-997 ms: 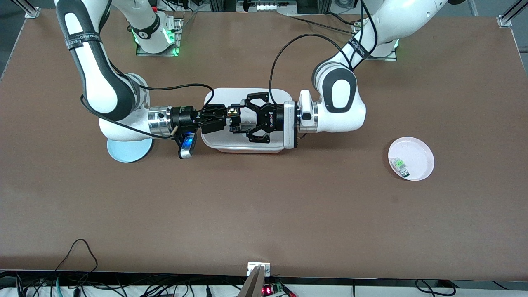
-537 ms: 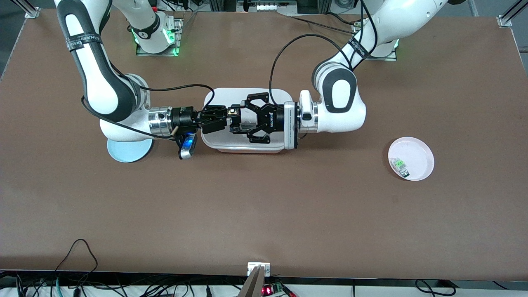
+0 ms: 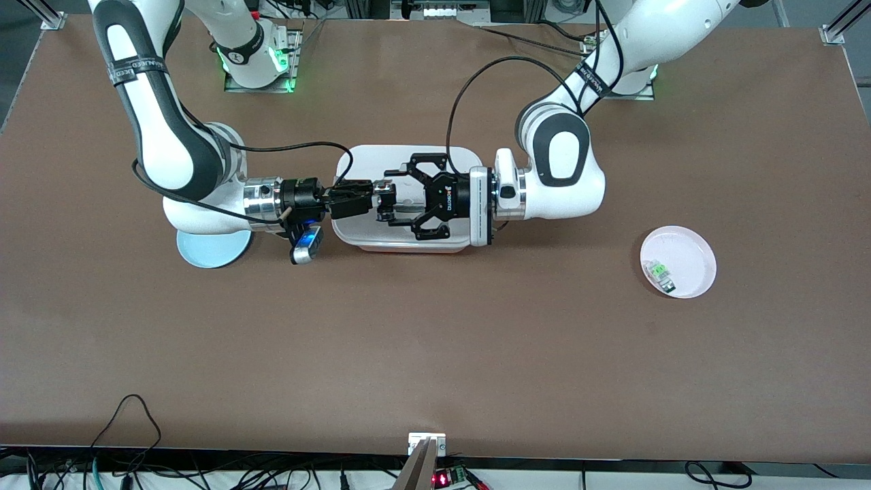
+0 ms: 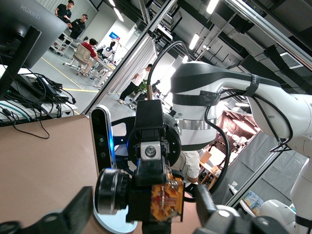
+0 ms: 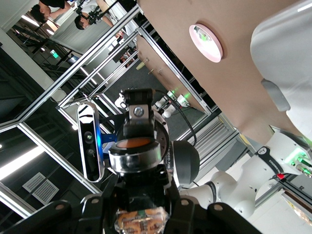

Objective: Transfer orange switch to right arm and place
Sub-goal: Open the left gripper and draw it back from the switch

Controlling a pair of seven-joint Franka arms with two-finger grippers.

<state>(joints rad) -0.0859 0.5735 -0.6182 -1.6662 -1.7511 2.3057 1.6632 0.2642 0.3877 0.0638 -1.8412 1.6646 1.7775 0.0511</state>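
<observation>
So both arms meet nose to nose over the white tray in the middle of the table. The right gripper has its slim jaws pinched on the orange switch, which sits up in the air between the two grippers, over the tray. In the left wrist view you can see the switch clamped at the tip of the right gripper, its orange part facing the camera. The left gripper is right there too, its jaws spread wide around the switch rather than squeezing it; its fingers show on either side of the switch with gaps.

Other stuff: a pale blue plate lies under the right arm's wrist, toward the right arm's end of the table. A pink plate toward the left arm's end holds a small green-and-clear component.
</observation>
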